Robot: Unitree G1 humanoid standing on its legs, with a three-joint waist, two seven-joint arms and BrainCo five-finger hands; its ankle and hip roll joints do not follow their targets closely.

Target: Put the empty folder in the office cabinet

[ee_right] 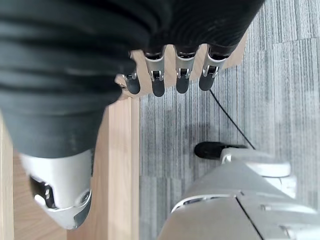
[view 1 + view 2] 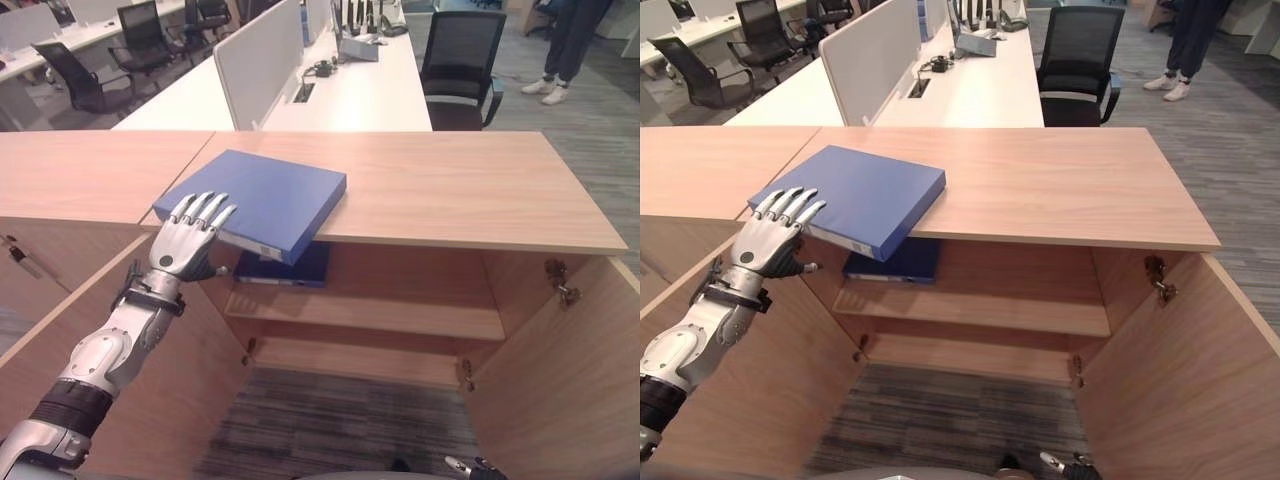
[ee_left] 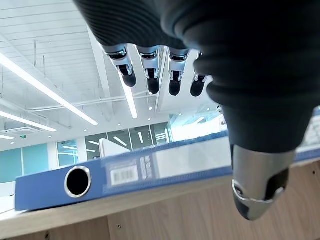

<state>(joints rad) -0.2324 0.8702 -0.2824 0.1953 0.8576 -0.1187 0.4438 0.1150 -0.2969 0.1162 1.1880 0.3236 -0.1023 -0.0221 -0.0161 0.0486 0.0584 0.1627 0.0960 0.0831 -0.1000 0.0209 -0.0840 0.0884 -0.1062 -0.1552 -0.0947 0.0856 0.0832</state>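
While the blue folder (image 2: 258,200) lies flat on the wooden cabinet top (image 2: 450,185), its near corner is seen jutting out over the front edge above the open cabinet (image 2: 365,300). The left hand (image 2: 188,240) is held just beside that overhanging corner, its fingers (image 2: 205,210) straight and slightly spread, reaching up against the folder's near edge with nothing clasped. A 2nd, darker blue folder (image 2: 290,268) is seen lying on the upper shelf (image 2: 400,318) inside, directly below the first. Both cabinet doors (image 2: 580,380) are swung wide open. The right hand (image 1: 65,165) is held low over the grey carpet (image 1: 280,90) beside a wooden panel, its fingers (image 1: 182,75) relaxed and empty. Beyond the cabinet, a white table (image 2: 350,95), black office chairs (image 2: 460,60) and a person's legs (image 2: 565,50) are seen.
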